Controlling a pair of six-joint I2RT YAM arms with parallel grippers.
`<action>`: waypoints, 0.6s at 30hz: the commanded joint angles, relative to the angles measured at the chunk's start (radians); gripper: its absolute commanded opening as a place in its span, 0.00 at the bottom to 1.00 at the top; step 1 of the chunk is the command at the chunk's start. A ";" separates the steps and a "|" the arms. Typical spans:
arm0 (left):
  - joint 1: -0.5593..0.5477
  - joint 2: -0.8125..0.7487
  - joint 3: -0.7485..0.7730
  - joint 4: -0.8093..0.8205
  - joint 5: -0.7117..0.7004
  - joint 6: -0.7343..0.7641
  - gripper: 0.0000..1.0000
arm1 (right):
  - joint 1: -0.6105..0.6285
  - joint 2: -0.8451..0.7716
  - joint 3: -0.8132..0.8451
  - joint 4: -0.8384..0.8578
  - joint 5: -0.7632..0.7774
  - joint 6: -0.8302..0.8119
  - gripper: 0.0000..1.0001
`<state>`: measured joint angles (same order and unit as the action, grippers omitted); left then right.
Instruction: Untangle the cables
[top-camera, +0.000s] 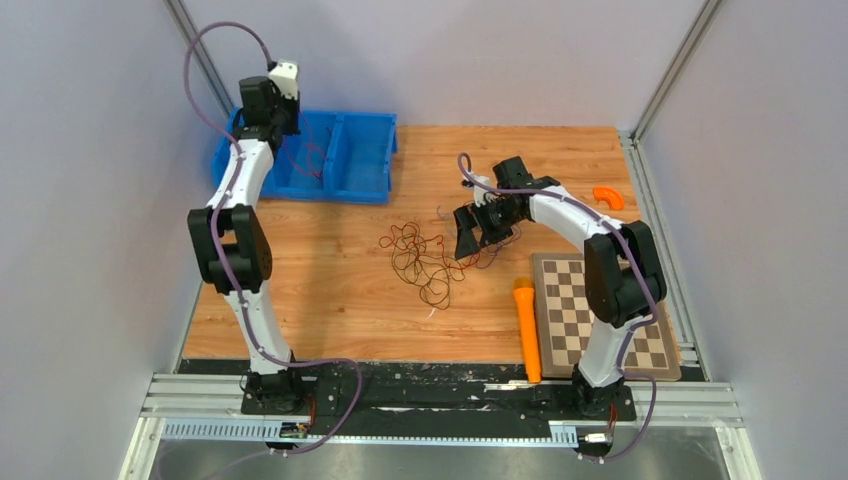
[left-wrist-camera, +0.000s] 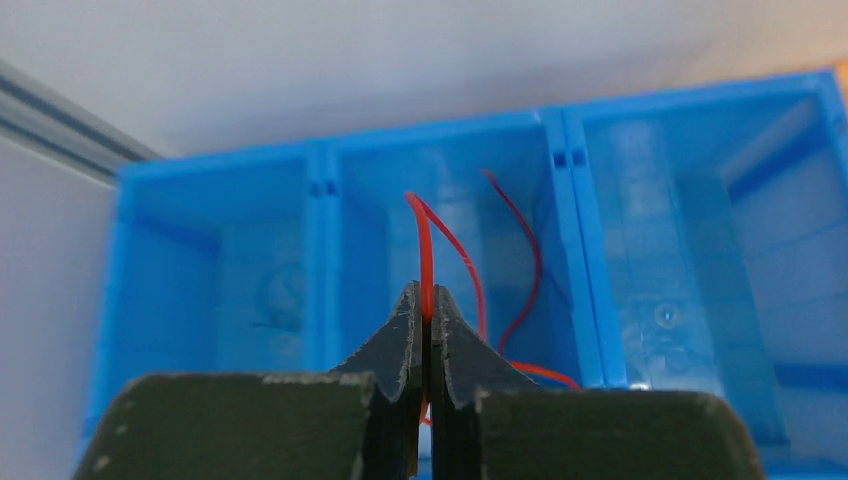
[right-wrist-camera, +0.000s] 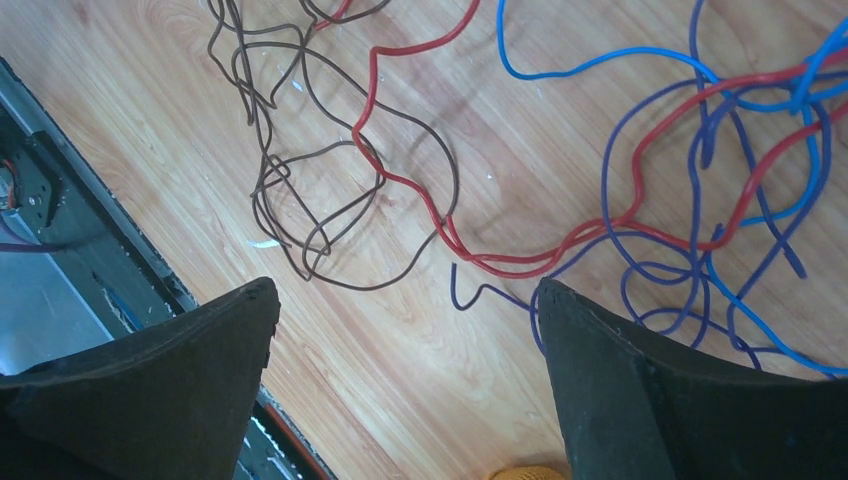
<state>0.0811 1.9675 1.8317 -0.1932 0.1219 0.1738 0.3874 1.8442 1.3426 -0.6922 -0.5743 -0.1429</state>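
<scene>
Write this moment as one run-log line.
left gripper: shut on red cable, over blue bin | right gripper: open, above tangle on table

one blue bin (top-camera: 350, 192), one chessboard (top-camera: 575, 300), one orange cylinder (top-camera: 526, 330), one orange arc (top-camera: 608, 196), cables (right-wrist-camera: 510, 263) in four colours.

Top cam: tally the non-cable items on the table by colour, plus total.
Blue: 1 (bin)
Orange: 2 (cylinder, curved piece)
Checkered: 1 (chessboard)
Total: 4
</scene>
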 joint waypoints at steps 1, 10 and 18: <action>0.009 0.139 0.118 -0.007 0.089 -0.062 0.00 | -0.024 -0.044 0.041 -0.036 -0.055 0.003 1.00; 0.017 0.291 0.287 -0.139 0.082 -0.083 0.49 | -0.040 -0.040 0.055 -0.067 -0.085 -0.020 1.00; 0.045 0.023 0.305 -0.277 0.206 -0.056 0.98 | -0.047 -0.069 0.060 -0.084 -0.120 -0.054 1.00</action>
<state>0.1108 2.2322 2.0777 -0.4046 0.2264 0.0898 0.3470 1.8420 1.3689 -0.7666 -0.6476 -0.1642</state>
